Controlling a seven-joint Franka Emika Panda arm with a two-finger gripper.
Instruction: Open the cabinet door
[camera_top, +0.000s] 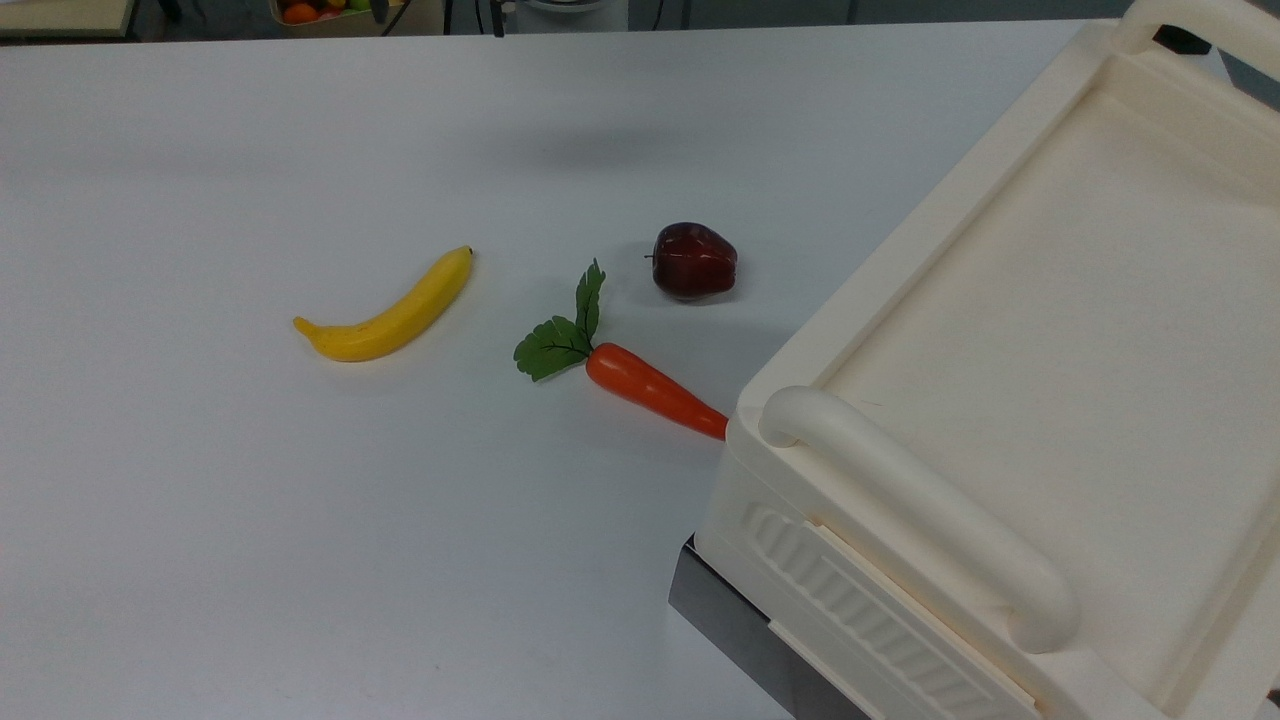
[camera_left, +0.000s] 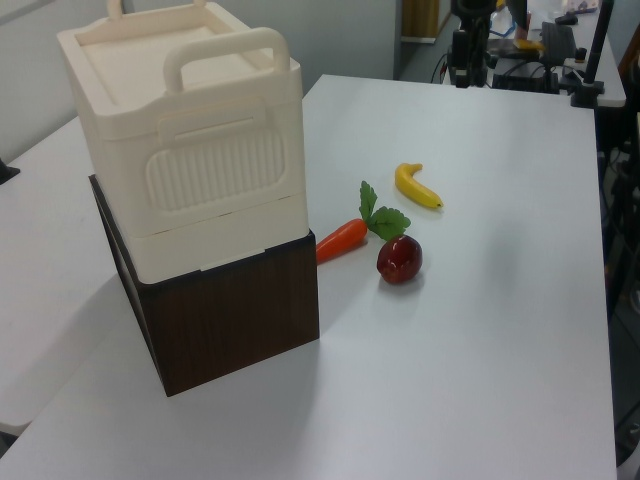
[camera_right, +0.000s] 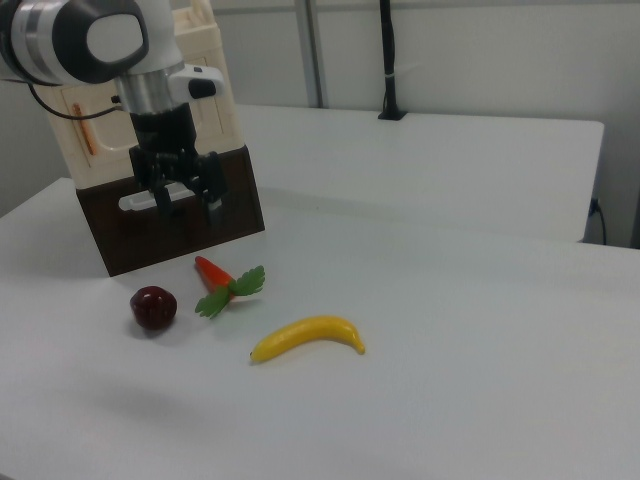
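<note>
Door panel of long flat cream plastic, the cabinet door (camera_right: 100, 150), faces the right view's camera at that view's far left, with its small copper-coloured strip handle (camera_right: 88, 135) upright near its left end. It looks closed against the front of the cream plastic cabinet (camera_left: 200, 120). The jaws of the gripper (camera_right: 185, 205) hang just in front of the door's right part and a little lower, over the dark box front. They are parted and grasp nothing, well clear of the copper strip.

The cabinet stands on a dark brown wooden box (camera_left: 230, 320), which bears a white bar (camera_right: 140, 202) just beside the jaws. What either one holds inside cannot be told.

On the white worktop (camera_top: 200, 550), near the box, lie an orange toy carrot with green leaves (camera_top: 650, 388), a dark red apple (camera_top: 694, 260) just beside it, and a yellow banana (camera_top: 390, 315) farther out.
</note>
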